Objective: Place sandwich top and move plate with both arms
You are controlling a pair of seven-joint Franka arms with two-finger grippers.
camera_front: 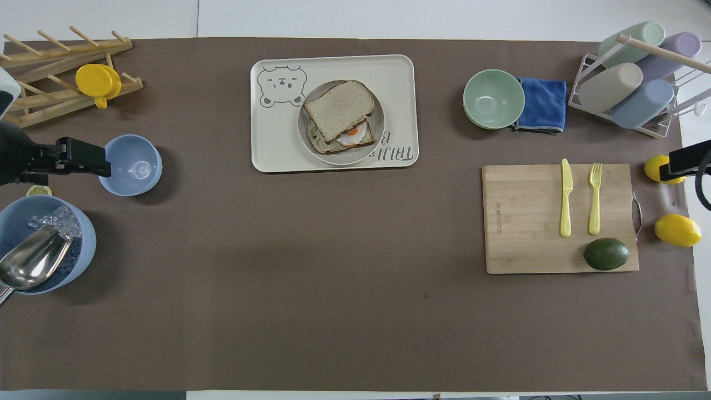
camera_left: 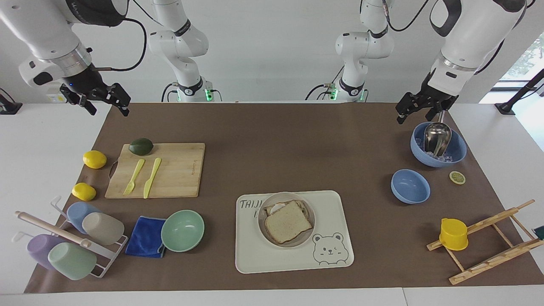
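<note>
Left hand (camera_left: 418,111) hangs raised, well apart from sandwich top (camera_left: 287,221).

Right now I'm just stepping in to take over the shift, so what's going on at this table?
Nothing is being handled. The sandwich top lies on the egg toast on the plate, which sits on the bear-printed tray. The left gripper is raised, empty, over the table's edge by the ice bowl. The right gripper hangs, also empty, over the mat's corner near the cutting board. The plate has not yet been gripped.
</note>
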